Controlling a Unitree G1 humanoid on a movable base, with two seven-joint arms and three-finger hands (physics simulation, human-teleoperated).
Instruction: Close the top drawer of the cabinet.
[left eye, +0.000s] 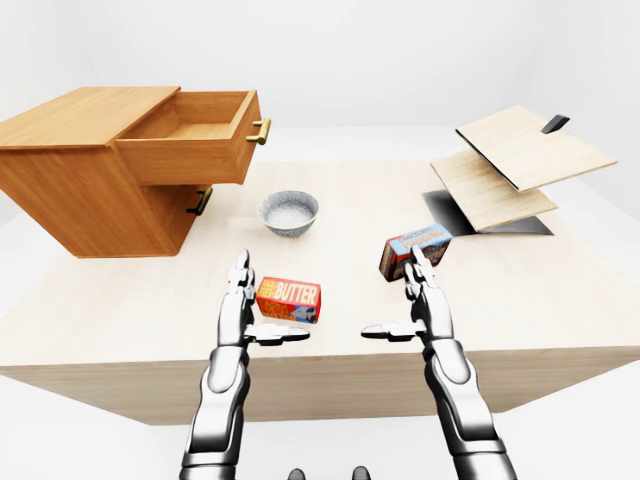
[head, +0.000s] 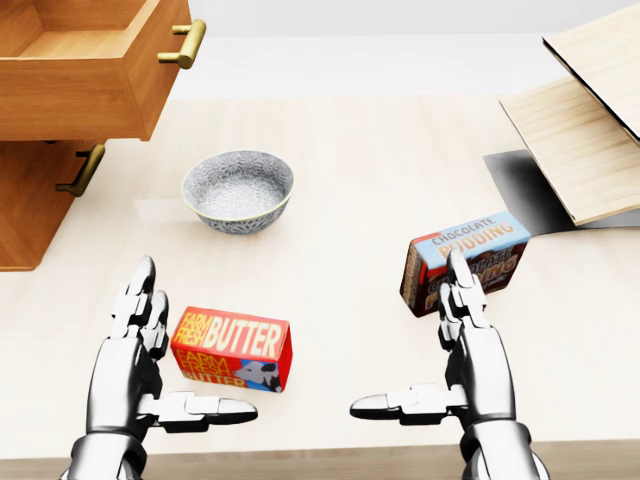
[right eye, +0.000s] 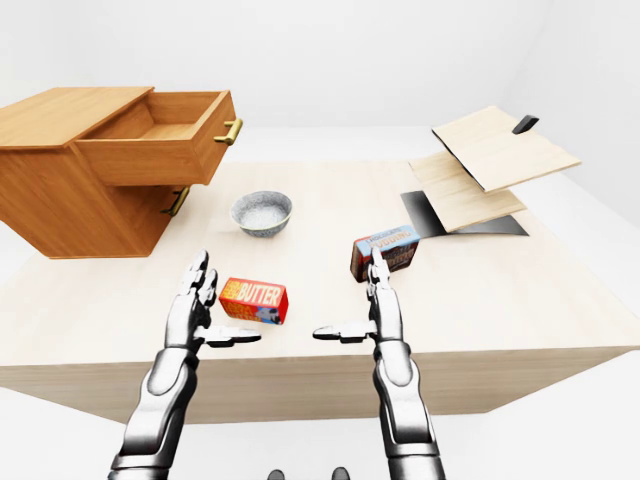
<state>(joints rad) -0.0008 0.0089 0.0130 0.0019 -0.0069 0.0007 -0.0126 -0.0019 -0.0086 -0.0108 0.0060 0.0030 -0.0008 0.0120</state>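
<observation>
While both my arms reach out over the near edge of the table (left eye: 560, 300), neither hand grips anything. My left hand (head: 140, 350) has its fingers stretched upward and the thumb pointing right, spread wide, just left of the butter box (head: 233, 348); from the head view I think the thumb lies just below the box without touching it, though the angle makes that hard to judge. My right hand (head: 465, 350) mirrors it, fingers extended, thumb pointing left, its fingertips overlapping the lower edge of the chocolate pudding box (head: 465, 258) in the head view.

Up at the left of the left-eye view stands the wooden cabinet (left eye: 75, 175) on the table. Its top drawer (left eye: 195, 135) is pulled far out toward the right, its inside visible, with a brass handle (left eye: 260, 131) on its face. Below it the lower drawer's handle (left eye: 200, 201) sits close to the cabinet body. Both hands are well apart from the drawer.

Between cabinet and hands rests a grey patterned bowl (head: 238, 190). At the upper right of the eye views, light wooden boards (left eye: 520, 160) tilt above a dark flat panel (left eye: 470, 215).
</observation>
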